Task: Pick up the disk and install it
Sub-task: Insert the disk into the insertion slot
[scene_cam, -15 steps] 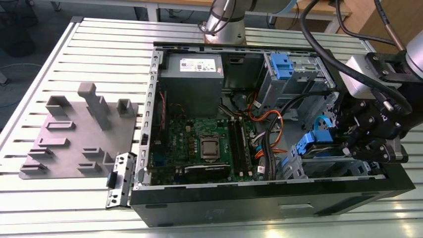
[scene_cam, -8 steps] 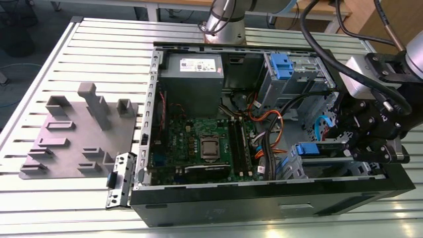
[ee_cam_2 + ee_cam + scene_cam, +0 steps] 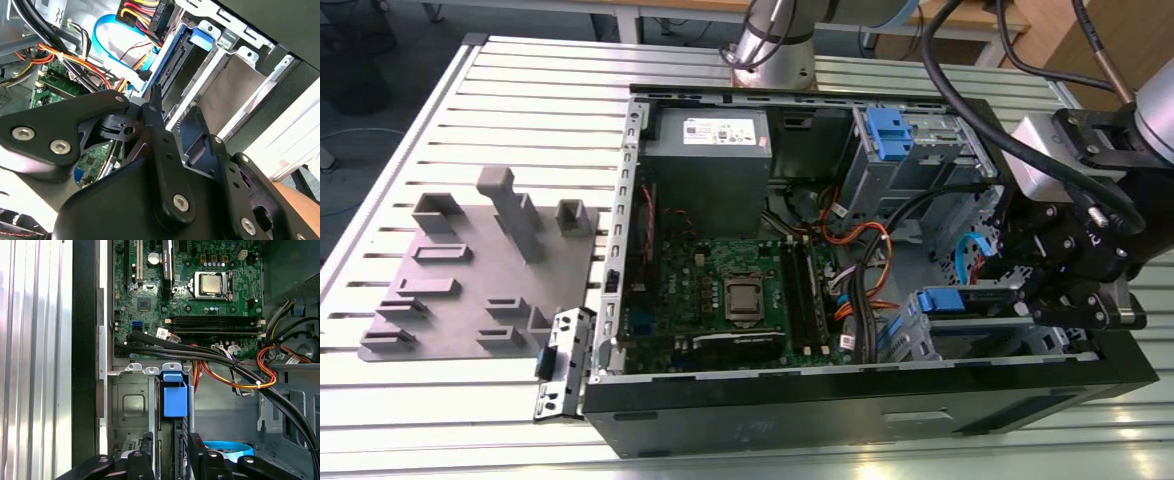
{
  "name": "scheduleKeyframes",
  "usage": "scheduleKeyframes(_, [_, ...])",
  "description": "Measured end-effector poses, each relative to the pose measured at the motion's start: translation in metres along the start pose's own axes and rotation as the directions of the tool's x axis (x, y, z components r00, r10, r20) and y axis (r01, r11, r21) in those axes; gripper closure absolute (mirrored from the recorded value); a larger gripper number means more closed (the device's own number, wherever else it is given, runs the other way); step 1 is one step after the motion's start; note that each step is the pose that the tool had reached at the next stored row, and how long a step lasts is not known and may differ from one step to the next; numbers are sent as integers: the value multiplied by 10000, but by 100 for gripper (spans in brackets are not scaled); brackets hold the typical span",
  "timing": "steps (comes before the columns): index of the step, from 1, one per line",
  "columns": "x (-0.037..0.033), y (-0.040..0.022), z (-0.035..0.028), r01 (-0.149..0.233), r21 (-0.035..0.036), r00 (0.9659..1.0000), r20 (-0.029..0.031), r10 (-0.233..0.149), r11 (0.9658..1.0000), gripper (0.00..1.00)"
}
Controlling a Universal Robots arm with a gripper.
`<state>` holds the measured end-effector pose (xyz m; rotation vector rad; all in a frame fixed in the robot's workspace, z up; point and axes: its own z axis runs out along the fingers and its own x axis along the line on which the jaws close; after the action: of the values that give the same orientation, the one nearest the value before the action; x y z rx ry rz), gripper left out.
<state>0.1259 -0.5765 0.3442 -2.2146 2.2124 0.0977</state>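
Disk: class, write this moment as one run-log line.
item: disk | place: in drive bay of open computer case | claw: at the disk | grip: cannot tell

Arm (image 3: 1150, 120) reaching down, wrist tilted, jaws open.

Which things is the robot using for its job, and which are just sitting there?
For the job: disk, gripper, metal bay.
Just sitting there: circuit board, grey box, grey holder, wires.

white sticker (image 3: 710, 128) on power supply (image 3: 707, 175): print unreadable
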Motion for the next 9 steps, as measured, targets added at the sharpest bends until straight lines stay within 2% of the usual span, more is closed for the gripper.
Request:
scheduleKeyframes(7, [-2, 3, -49, -1, 0, 10000, 0, 1, 10000, 58])
scheduleKeyframes(9, [-2, 3, -49, 0, 10, 10000, 21, 0, 10000, 58])
